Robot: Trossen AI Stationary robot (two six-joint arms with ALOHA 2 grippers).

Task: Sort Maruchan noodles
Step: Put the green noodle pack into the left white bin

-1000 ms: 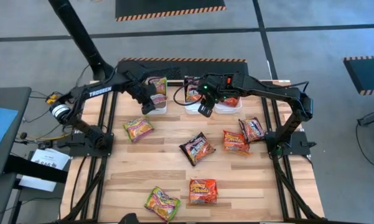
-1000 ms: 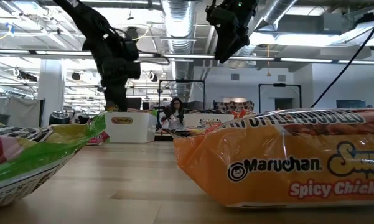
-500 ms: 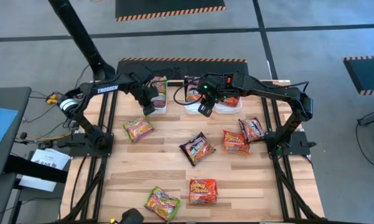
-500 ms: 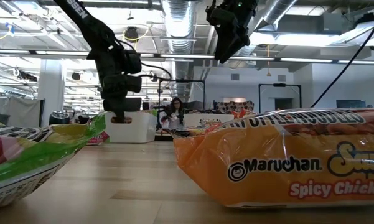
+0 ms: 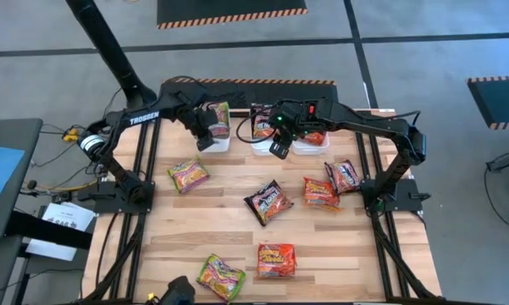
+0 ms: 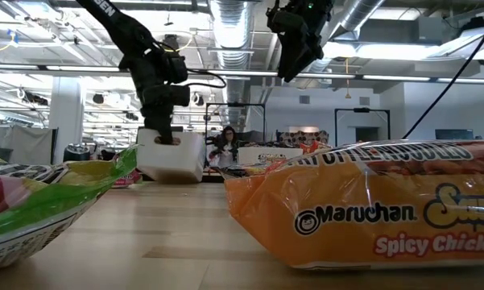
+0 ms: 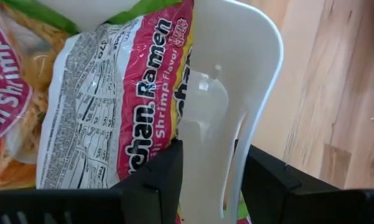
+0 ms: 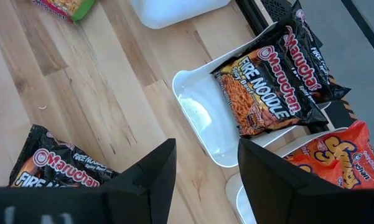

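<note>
Three white tubs stand along the table's far edge. The left tub [image 5: 218, 127] holds green-edged Maruchan noodles [image 7: 112, 106], and my left gripper [image 5: 205, 138] is part open around its near wall. The middle tub [image 5: 262, 129] holds a black packet [image 8: 274, 81], and the right tub [image 5: 312, 137] holds an orange one [image 8: 336, 155]. My right gripper [image 5: 278, 147] hangs open above the middle tub's near edge with nothing between its fingers. Several more packets lie flat on the table, among them a green one [image 5: 188, 175] and a black one [image 5: 268, 202]. My left gripper has the left tub's near wall [image 7: 206, 146], close to a rounded corner, between its two fingers. One finger [image 7: 155, 180] is inside against the packet and the other is outside. The fingers slant down from above. In the low view the tub [image 6: 173, 157] sits tilted under the gripper.
Loose packets lie at the right: an orange one [image 5: 320, 193] and a black one [image 5: 345, 176]. Near the front edge are a green one [image 5: 220, 276] and an orange one [image 5: 276, 260]. Bare wood shows between them. People and benches stand in the room behind the table.
My left gripper has come down over the left tub's near wall and moved a little toward the table's right and far edge. The tub, level before, now stands tilted in the low view. My right arm has kept still.
</note>
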